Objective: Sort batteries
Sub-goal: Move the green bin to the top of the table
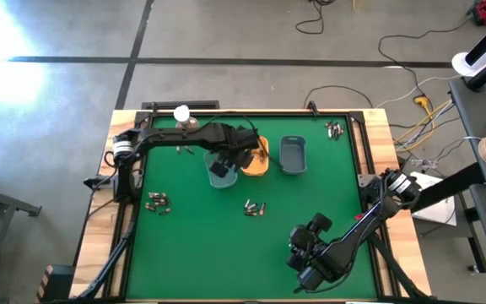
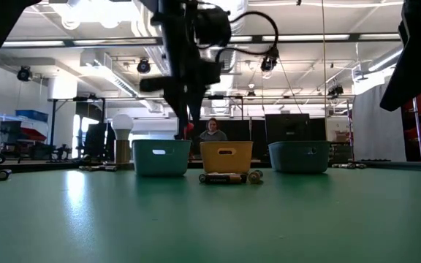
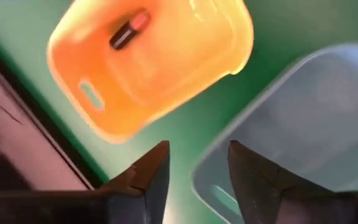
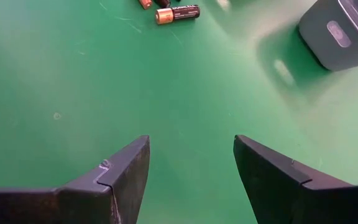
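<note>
High view: batteries [image 1: 254, 208] lay in loose clusters at centre, left and upper right of the green table [image 1: 184, 253]. The left gripper [image 1: 226, 160] hung over the light blue-teal tray [image 1: 221, 176], beside the orange tray [image 1: 258, 162].

Low view: batteries lay before the orange tray.

Left wrist view: its jaws stood open and empty; one battery [image 3: 129, 30] lay in the orange tray.

Right wrist view: the right gripper [image 4: 191, 163] waited, jaws open, lower right. Batteries looked small, rigid, smooth, likely to roll; pinching across mid-body seemed best.
</note>
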`<state>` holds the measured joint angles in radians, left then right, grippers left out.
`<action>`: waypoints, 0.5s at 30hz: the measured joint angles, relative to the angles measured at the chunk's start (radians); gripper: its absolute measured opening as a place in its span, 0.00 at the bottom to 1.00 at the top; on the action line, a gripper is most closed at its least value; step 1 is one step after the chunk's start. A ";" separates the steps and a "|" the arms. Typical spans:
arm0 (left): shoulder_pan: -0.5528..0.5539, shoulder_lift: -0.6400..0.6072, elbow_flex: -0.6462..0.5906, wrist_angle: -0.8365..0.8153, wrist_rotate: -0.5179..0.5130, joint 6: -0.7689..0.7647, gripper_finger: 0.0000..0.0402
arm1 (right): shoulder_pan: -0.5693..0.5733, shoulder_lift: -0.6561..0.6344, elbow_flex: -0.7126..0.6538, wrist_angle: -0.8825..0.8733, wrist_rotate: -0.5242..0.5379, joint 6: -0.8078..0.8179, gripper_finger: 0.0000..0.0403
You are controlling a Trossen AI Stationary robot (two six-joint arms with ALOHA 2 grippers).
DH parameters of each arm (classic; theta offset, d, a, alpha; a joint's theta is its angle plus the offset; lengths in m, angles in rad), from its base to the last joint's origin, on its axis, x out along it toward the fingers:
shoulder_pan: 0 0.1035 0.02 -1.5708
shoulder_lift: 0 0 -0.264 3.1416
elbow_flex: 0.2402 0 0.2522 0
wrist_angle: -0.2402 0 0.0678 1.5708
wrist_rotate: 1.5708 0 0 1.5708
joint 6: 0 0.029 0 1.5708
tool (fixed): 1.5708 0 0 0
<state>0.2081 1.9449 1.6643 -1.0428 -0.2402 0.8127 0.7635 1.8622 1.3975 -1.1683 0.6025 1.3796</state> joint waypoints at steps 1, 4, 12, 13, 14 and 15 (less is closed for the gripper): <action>0.000 -0.002 0.035 -0.047 0.027 -0.091 0.37 | 0.000 0.000 0.000 0.000 0.000 0.000 0.56; 0.001 -0.005 0.132 -0.214 0.186 -0.431 0.37 | 0.000 0.000 0.000 -0.001 0.000 -0.002 0.56; -0.061 -0.097 0.036 -0.307 0.388 -0.597 0.34 | 0.006 0.000 -0.016 0.001 0.044 -0.002 0.56; -0.080 -0.121 -0.010 -0.264 0.356 -0.603 0.33 | 0.010 0.000 -0.019 0.004 0.055 -0.003 0.56; -0.097 -0.145 -0.064 -0.211 0.334 -0.615 0.32 | 0.015 0.000 -0.021 0.005 0.061 -0.008 0.56; -0.114 -0.172 -0.120 -0.152 0.322 -0.630 0.32 | 0.022 0.000 -0.022 0.006 0.070 -0.012 0.56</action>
<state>0.0938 1.7727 1.5444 -1.1950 0.0822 0.1823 0.7859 1.8622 1.3753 -1.1621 0.6729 1.3678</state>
